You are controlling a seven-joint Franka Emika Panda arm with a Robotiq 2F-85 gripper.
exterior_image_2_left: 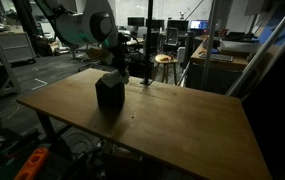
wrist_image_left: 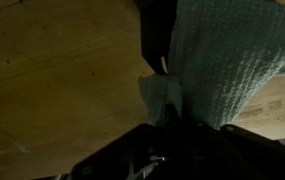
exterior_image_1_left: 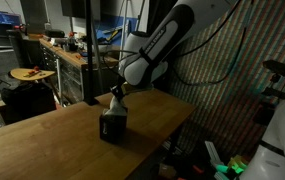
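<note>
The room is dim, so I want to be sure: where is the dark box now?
In both exterior views the dark box stands on the wooden table, directly below the gripper.

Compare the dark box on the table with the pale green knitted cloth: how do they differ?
Colour: the dark upright box is near black; the pale green knitted cloth is light. Form: the box has straight, rigid sides; the cloth is soft and rumpled. View: the box shows in both exterior views, the cloth most clearly at the wrist. Both lie close to the gripper.
</note>
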